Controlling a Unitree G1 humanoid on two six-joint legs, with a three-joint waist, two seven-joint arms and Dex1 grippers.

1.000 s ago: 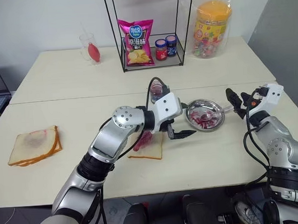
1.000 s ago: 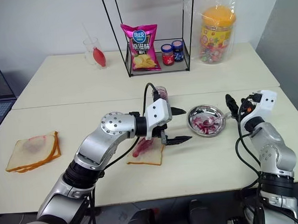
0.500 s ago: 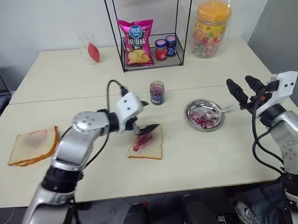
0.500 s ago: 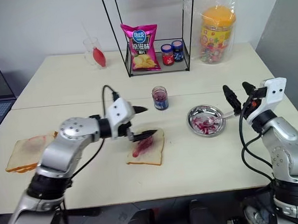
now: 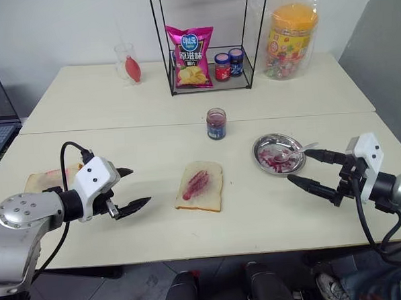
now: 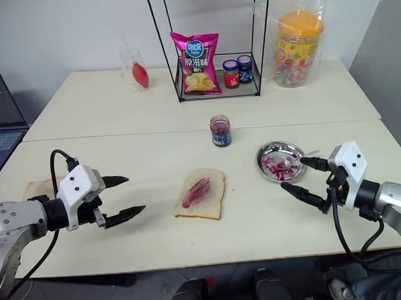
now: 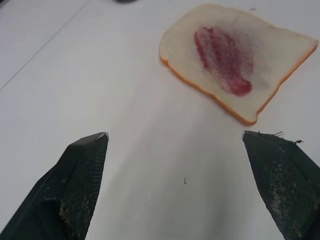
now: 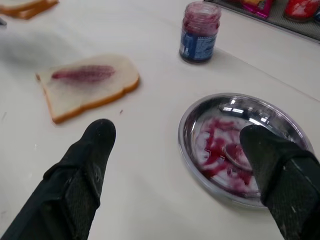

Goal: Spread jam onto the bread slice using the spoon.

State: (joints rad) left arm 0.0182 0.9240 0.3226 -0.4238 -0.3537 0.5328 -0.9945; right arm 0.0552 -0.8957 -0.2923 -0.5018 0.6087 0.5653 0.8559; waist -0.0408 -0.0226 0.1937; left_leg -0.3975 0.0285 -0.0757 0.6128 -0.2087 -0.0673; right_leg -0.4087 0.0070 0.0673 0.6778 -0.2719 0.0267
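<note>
Holding both my left tool (image 5: 125, 192) and right tool (image 5: 311, 170) wide and empty; bread (image 5: 201, 185) mid-table is wearing a jam streak, spoon (image 5: 296, 151) is resting in the dish (image 5: 277, 155) — spreading looks done.

We saw white bread slice (image 5: 201, 185) w/ tan crust, red-purple smear mid; dark purple jam (image 5: 216, 123) in blue-labelled jar; silver dish (image 5: 278, 154) stained red; pink chip bag (image 5: 193, 56); cream counter (image 5: 117, 100).
</note>
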